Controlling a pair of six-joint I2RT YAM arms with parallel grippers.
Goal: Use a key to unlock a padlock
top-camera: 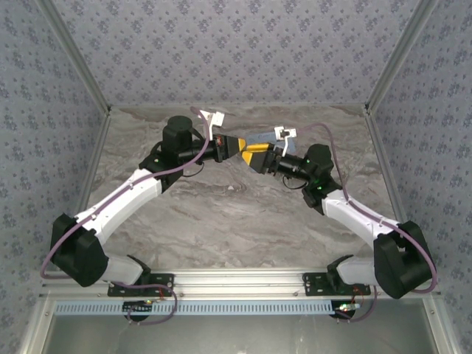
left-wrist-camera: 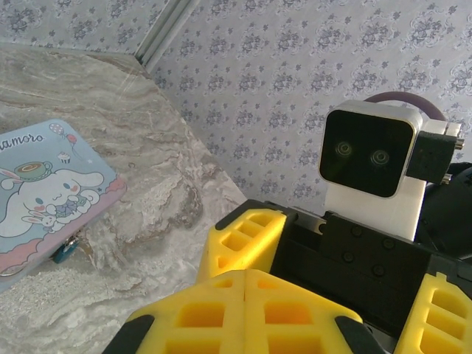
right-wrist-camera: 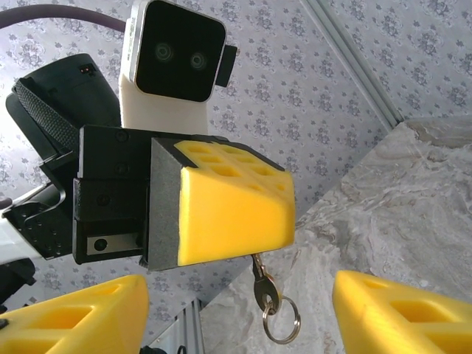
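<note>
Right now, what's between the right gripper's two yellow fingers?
In the right wrist view, the left gripper, shut on the key with its ring dangling, sits between those fingers.

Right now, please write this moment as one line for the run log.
left gripper: shut on key | right gripper: open, facing key | padlock: at tin edge, untouched

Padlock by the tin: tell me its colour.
The padlock is teal-blue, clearest in the left wrist view.
</note>
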